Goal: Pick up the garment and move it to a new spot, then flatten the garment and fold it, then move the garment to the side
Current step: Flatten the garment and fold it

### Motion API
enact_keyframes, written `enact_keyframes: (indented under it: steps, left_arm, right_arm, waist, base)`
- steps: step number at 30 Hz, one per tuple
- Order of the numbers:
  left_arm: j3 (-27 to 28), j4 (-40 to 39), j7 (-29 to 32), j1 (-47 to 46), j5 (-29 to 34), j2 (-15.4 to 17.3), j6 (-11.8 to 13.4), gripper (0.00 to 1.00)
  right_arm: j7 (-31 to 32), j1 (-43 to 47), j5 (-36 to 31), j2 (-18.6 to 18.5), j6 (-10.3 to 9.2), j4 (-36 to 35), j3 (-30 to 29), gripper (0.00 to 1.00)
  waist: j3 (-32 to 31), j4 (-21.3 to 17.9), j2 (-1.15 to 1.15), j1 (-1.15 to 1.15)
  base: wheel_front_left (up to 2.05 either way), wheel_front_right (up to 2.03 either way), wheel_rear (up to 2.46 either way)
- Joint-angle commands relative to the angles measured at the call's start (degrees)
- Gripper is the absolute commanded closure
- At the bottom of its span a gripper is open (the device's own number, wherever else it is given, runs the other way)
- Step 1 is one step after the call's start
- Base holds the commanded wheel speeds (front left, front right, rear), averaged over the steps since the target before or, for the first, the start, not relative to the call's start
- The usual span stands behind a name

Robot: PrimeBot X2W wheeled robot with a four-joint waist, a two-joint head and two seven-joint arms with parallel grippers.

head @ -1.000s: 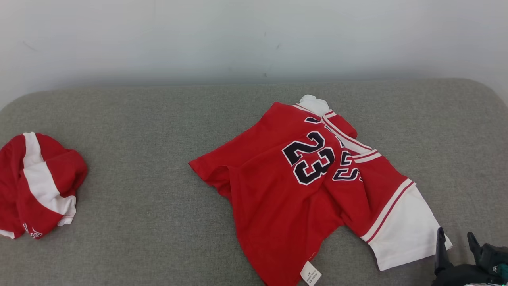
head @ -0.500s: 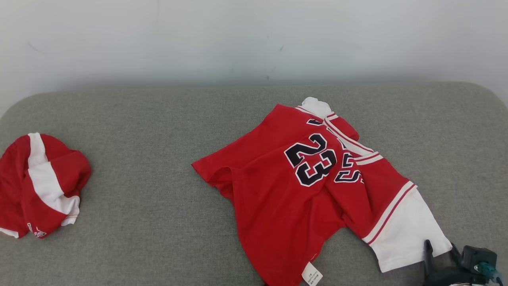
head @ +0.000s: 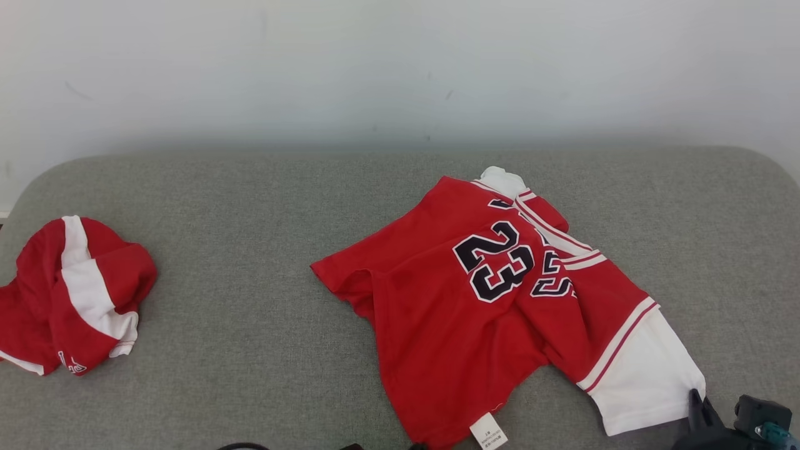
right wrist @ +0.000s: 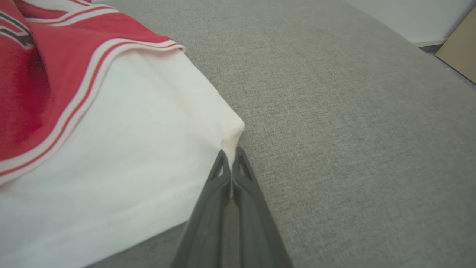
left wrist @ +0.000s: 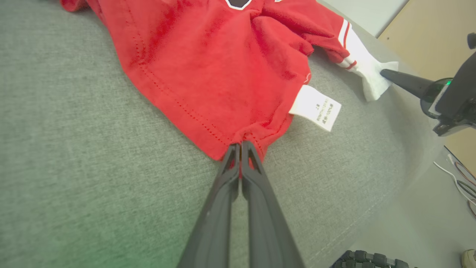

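Note:
The garment is a red jersey with a dark "23" and a white sleeve, lying rumpled on the grey cushion. In the left wrist view my left gripper is shut on the red hem, just left of the white label. My right gripper is shut on the corner of the white sleeve. In the head view that right gripper sits at the sleeve's lower right corner. The left wrist view also shows its dark fingers at the sleeve tip.
A second red and white garment lies bunched at the cushion's left end. A white wall stands behind. Beyond the cushion's near right edge are floor and cables and a tan board.
Both grippers went from open to shut, the right one closing on the white sleeve corner. The head camera shifted, so the whole scene sits slightly lower and further right in the picture.

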Motion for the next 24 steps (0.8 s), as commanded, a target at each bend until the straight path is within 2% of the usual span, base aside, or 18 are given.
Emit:
enact_keyframes:
  steps: [1,5,9,15,20,24]
  left_arm:
    - [1.65,-0.52,-0.20,1.65,1.04,0.15,0.45,1.00]
    - [8.24,-3.23,-0.20,3.69,3.64,1.58,0.72,1.00]
    - [13.76,-7.03,-0.20,5.82,6.91,5.01,0.61,1.00]
    - [20.77,-13.94,-0.20,6.84,11.56,10.30,1.71,1.00]
    - [23.74,-17.00,-0.20,8.93,13.73,12.04,2.14,1.00]
    - [23.67,-15.05,-0.20,11.77,13.62,10.74,1.07,1.00]
  right_arm:
    - [0.00,1.36,1.81,0.61,0.07,-1.17,-0.25,1.00]
    - [0.00,4.12,6.70,1.78,0.07,-5.33,1.34,1.00]
    - [-0.01,8.09,14.04,2.98,0.07,-10.33,4.37,1.00]
    - [-0.01,14.41,24.80,3.75,0.07,-18.58,9.74,1.00]
    - [0.38,18.27,29.80,2.78,0.07,-22.17,13.21,1.00]
    - [2.16,19.76,29.47,1.08,0.07,-21.31,14.92,1.00]
  waist:
    - [-0.46,0.08,0.00,0.00]
    - [-1.23,0.55,0.00,0.00]
    - [-2.13,1.39,0.00,0.00]
    - [-2.96,2.39,0.00,0.00]
    - [-3.29,2.24,0.00,0.00]
    - [-3.20,1.76,0.00,0.00]
  base:
    - [0.00,0.00,0.00]
    - [0.00,0.00,0.00]
    - [0.00,0.00,0.00]
    - [0.00,0.00,0.00]
    - [0.00,0.00,0.00]
    - [0.00,0.00,0.00]
